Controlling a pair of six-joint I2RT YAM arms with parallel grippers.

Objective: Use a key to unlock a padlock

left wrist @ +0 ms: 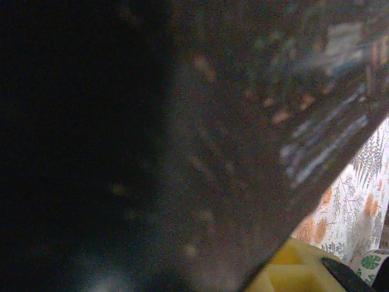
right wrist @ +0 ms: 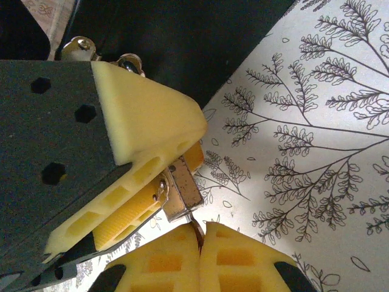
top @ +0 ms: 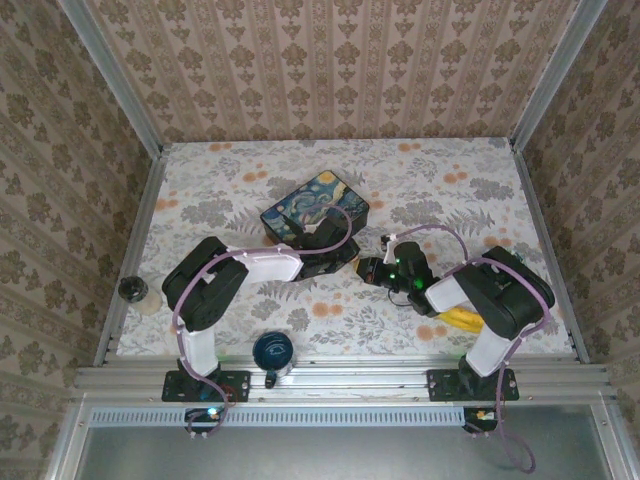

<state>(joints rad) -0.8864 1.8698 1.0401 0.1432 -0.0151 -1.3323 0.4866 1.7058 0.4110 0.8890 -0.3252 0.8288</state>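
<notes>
While left end effector [right wrist: 174, 175] clamps padlock [right wrist: 181, 190], right end effector [right wrist: 202, 235] pinches key [right wrist: 195, 226], mostly hidden.

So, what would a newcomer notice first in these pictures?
Probably the left gripper and the right gripper, tip to tip at the middle of the table, just nearside of the Starry Night tin. The right wrist view shows why: the left one pinches the small brass padlock, and the right one, shut, holds the dark key just below it.
</notes>
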